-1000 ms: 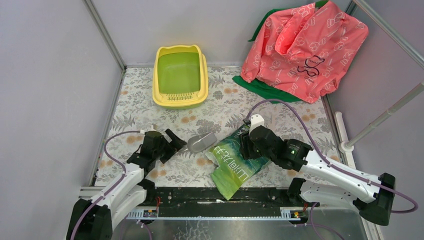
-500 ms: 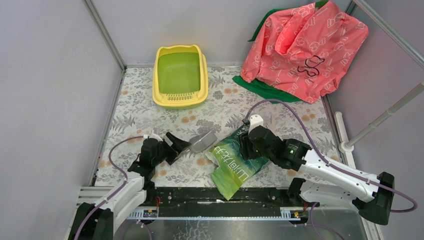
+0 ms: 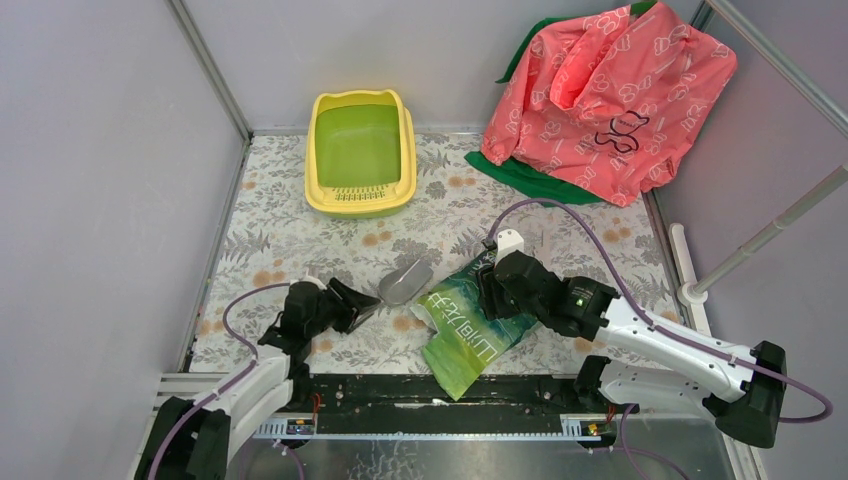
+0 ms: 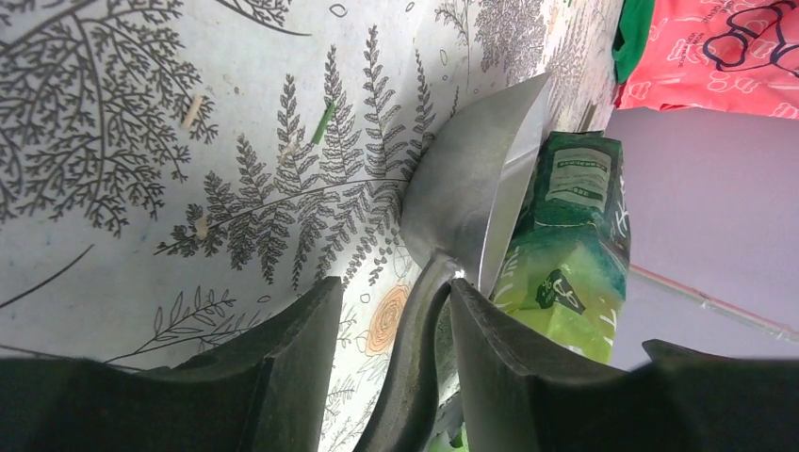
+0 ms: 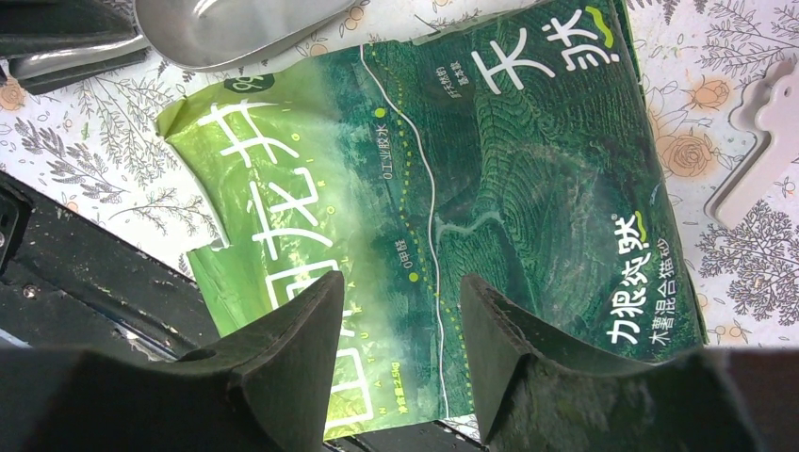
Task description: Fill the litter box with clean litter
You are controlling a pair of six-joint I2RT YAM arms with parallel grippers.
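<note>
1. We see the litter box (image 3: 360, 197) at the far side of the mat (image 3: 270, 230), left of centre and well apart from both arms. It is yellow plastic with rounded corners, a raised rim, a smooth green inside and a slotted lip on its near end.
2. The left arm lies low, reaching forward and to the right near the table's front edge. The left gripper (image 4: 396, 287) has its jaws half-spread astride the scoop's handle. The handle lies against one finger, and mat shows in the gap to the other.
3. The scoop (image 4: 471, 179) is dull-shiny grey metal with a curved bowl. It lies on the mat with its bowl just beside the bag.
4. The right arm comes in from the right with its elbow bent and its wrist tipped down. The right gripper (image 5: 400, 281) has its jaws spread over the bag, pinching nothing. The tips do not touch it.
5. The bag (image 5: 528, 188) is glossy, crinkled green with white lettering. It lies flat, its near end over the black rail (image 3: 380, 392).
6. The mat is pale with a fern and orange-flower print.
7. In the far right corner, a pink patterned cloth (image 3: 610, 100) is heaped over a green cloth (image 3: 520, 175).
</note>
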